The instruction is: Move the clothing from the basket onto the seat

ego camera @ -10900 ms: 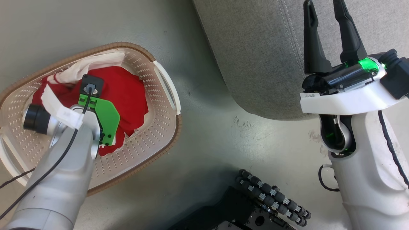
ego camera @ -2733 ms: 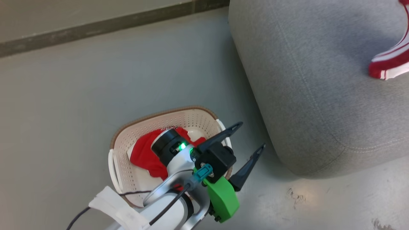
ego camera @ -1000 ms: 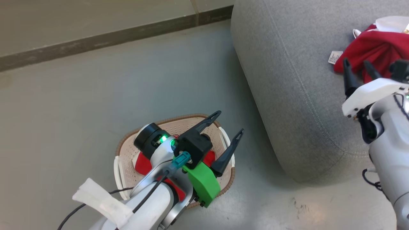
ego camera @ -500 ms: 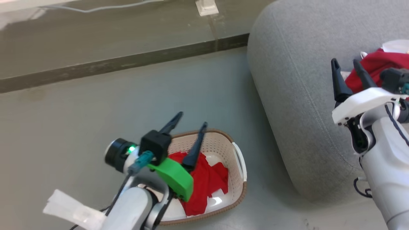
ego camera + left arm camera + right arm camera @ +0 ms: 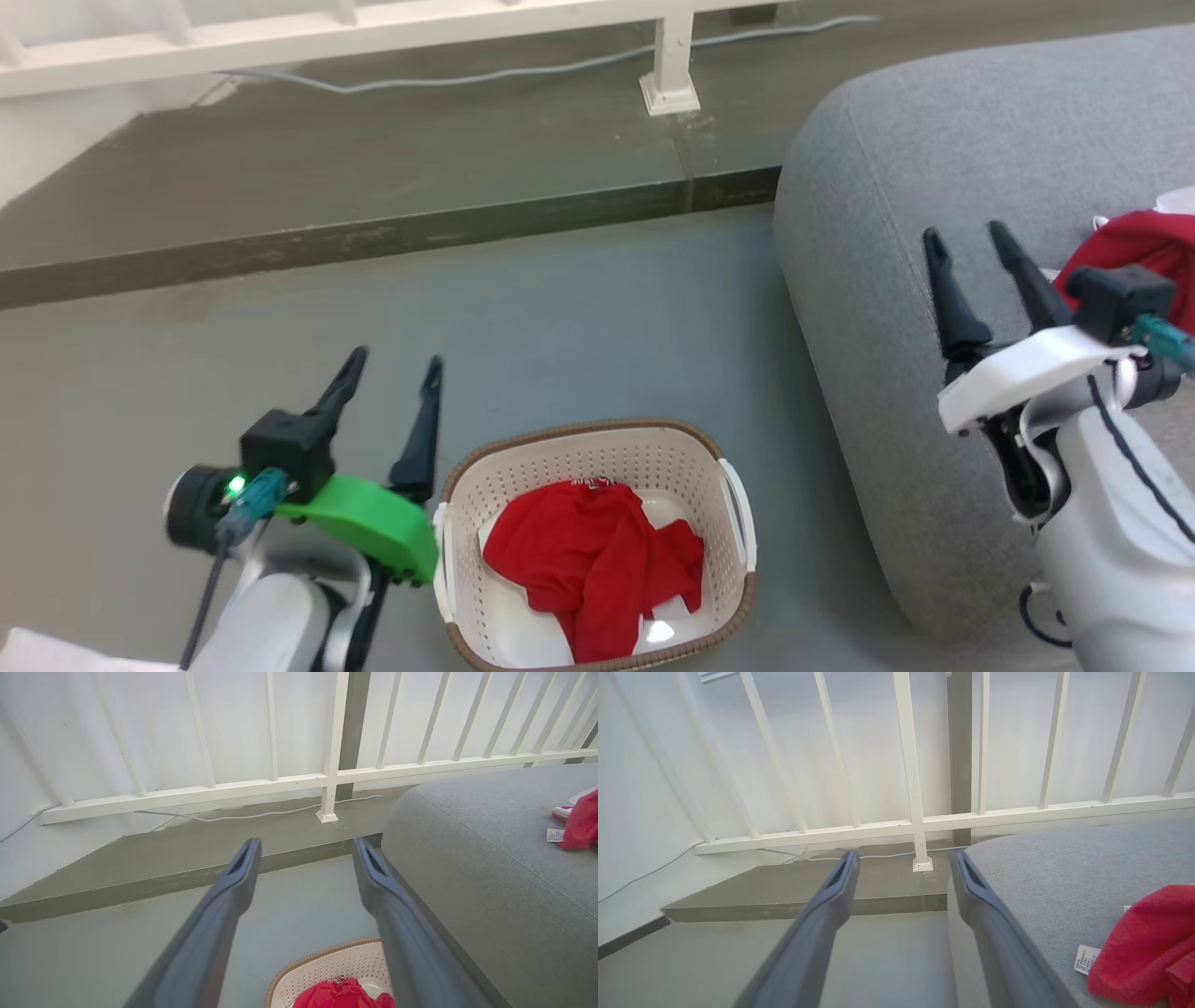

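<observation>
1. The step in hand looks like the pause between two carries. One red garment (image 5: 1134, 252) lies on the seat (image 5: 868, 215), at 3 o'clock in the head view. A second garment (image 5: 588, 560) is still crumpled in the basket (image 5: 583, 431) at 6 o'clock. The basket stands on the floor (image 5: 560, 317), near the seat's rounded end.
2. The left gripper (image 5: 397, 357) has its fingers apart with nothing between them. It is raised at 8 o'clock, just off the basket's 9 o'clock side, and points toward 12 o'clock at the white railing (image 5: 299, 781).
3. The right gripper (image 5: 963, 231) also has its fingers spread and is empty. It hangs over the seat at 3 o'clock, with the red garment at its 2 o'clock side and apparently apart from it.
4. The task seems partly done, since the basket is not yet empty.
5. The next move likely falls to the left gripper, which is nearer. It would swing toward 3 o'clock over the basket, tip its fingers down and close on a raised fold near the middle of the heap.
6. That move calls for two things:
   - The pinch should be deep enough that the soft cloth does not slip out.
   - The lift should clear the basket's rim before the cloth crosses to the seat.
</observation>
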Robot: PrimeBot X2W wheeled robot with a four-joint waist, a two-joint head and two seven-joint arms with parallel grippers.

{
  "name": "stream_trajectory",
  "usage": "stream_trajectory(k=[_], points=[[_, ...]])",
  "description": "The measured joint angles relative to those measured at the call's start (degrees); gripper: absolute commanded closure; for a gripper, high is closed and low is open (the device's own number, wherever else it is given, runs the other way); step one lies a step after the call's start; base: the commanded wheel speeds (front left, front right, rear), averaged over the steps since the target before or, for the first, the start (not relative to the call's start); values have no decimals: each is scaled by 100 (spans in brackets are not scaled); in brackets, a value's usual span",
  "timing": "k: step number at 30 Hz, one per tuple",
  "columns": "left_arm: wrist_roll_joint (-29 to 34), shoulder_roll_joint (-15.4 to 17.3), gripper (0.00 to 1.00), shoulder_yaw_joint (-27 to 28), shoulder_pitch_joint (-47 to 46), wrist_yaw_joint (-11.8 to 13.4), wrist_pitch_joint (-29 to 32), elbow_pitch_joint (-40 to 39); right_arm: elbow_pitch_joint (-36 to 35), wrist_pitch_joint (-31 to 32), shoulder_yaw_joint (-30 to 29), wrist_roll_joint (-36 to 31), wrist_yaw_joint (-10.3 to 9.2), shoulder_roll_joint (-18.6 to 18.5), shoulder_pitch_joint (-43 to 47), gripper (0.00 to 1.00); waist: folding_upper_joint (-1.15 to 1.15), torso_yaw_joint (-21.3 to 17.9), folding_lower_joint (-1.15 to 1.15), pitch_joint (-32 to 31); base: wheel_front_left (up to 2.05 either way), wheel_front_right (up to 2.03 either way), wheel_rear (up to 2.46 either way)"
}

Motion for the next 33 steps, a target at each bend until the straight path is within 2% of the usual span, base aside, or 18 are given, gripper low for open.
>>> stream_trajectory(k=[10,22,33], points=[[210,-29,0,901,652,0,-130,234,-755,-3,53,-247,-215,79,789,0,0,150,0,-302,0,0,0],[302,-240,0,1328,1186,1,-181,238,-1123,-7,127,-254,-412,161,1588,0,0,116,0,-525,0,0,0],[559,-405,0,1349,1424,1,-112,21,-1596,29,149,-254,-469,159,1906,0,0,93,0,-620,0,0,0]])
